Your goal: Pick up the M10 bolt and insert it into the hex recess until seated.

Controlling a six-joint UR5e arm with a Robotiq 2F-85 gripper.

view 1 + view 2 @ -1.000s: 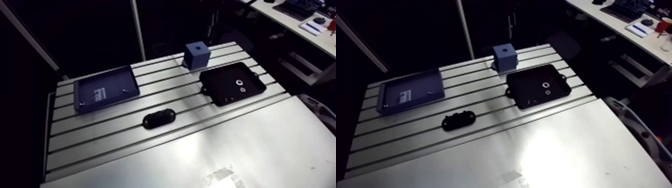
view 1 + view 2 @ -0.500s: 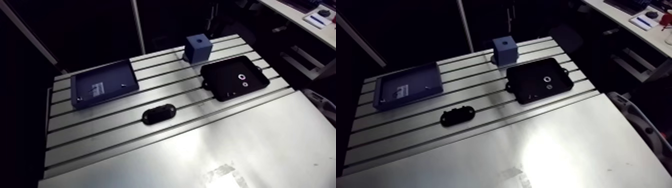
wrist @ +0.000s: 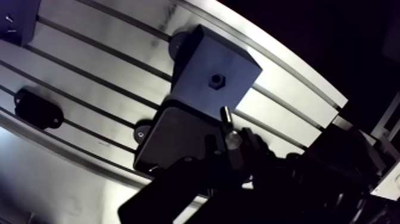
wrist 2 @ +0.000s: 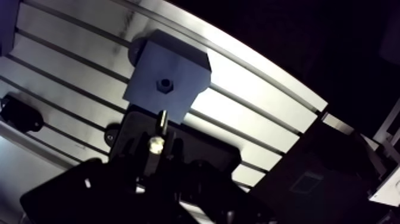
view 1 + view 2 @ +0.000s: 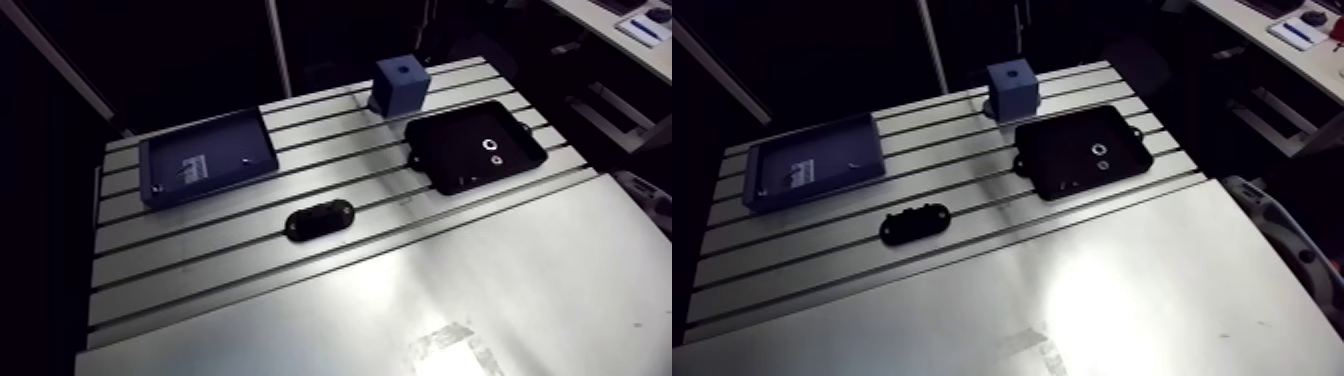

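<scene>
In the wrist view my gripper (image 3: pixel 230 140) holds the M10 bolt (image 3: pixel 226 117) between its dark fingers, with the shaft pointing out past the tips. The bolt hangs over the black tray (image 3: pixel 169 134), just short of the blue cube (image 3: pixel 208 65). The cube's top face carries the hex recess (image 3: pixel 216 79), which is dark and has nothing in it. In the arm view the blue cube (image 5: pixel 402 82) stands at the back of the slotted table (image 5: pixel 400 290), behind the black tray (image 5: pixel 450 150). The gripper does not show in the arm view.
Two small washers (image 5: pixel 493 149) lie in the black tray. A shallow blue tray (image 5: pixel 225 150) sits at the back left. A black oval part (image 5: pixel 319 220) lies on the slots mid-table. The table's front half is smooth plate.
The arm view has shifted a little with the camera. The cube, trays and oval part keep their places on the table.
</scene>
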